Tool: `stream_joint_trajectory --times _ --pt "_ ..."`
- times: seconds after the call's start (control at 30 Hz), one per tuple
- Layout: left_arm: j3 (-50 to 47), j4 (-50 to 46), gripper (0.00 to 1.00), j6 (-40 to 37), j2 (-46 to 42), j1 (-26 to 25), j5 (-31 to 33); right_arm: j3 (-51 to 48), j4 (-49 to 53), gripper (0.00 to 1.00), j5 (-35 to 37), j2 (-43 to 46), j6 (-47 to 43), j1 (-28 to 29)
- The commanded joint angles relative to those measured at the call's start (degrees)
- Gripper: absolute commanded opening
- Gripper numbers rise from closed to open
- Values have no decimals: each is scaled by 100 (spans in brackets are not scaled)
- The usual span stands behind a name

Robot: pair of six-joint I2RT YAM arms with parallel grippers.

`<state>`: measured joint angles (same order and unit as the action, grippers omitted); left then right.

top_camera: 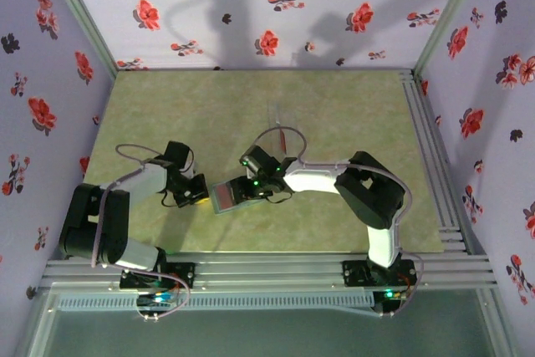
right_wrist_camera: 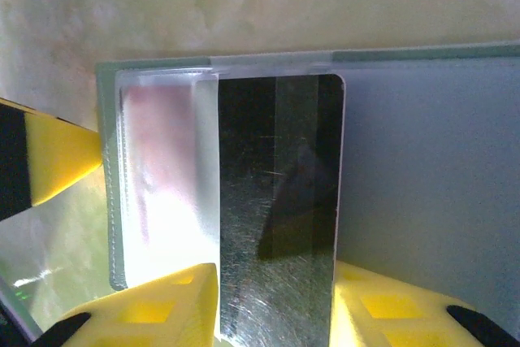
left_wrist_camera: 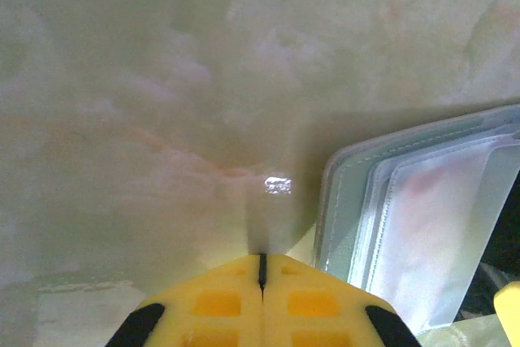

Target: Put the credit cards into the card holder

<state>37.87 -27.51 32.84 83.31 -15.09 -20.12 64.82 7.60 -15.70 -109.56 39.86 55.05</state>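
Card holder (top_camera: pixel 227 200) lies between left hand (left_wrist_camera: pixel 262 259), pressed together, and right hand (right_wrist_camera: pixel 275 290), spread astride a dark card (right_wrist_camera: pixel 276 168).

One camera up high, two down low

The top one looks down on the whole table (top_camera: pixel 334 106); both wrist ones sit very close and see the card holder (left_wrist_camera: pixel 422 225).
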Motion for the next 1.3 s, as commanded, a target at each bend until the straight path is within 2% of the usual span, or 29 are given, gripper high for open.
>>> stream_joint_trajectory --times 0.0,0.33,0.5,0.7,0.9,1.03,1.27 --pt "-10 259 0 -154 236 -59 -195 227 631 33 370 -161 -215 95" --pt "-101 274 0 -79 46 -88 -158 529 758 38 319 -296 -276 411" --pt "-127 237 0 -26 13 -98 -167 746 1571 47 1160 -120 -659 481" --pt "-189 250 0 -1 -147 -121 -159 764 1692 50 1403 23 -705 498" --pt "-233 257 0 -32 -110 -122 -184 843 1534 41 1262 -177 -636 551" --pt "-293 304 0 19 -167 -135 -284 884 1419 32 1115 -220 -622 614" --pt "-226 266 0 -6 -170 -169 -324 1120 1264 24 757 -427 -653 704"
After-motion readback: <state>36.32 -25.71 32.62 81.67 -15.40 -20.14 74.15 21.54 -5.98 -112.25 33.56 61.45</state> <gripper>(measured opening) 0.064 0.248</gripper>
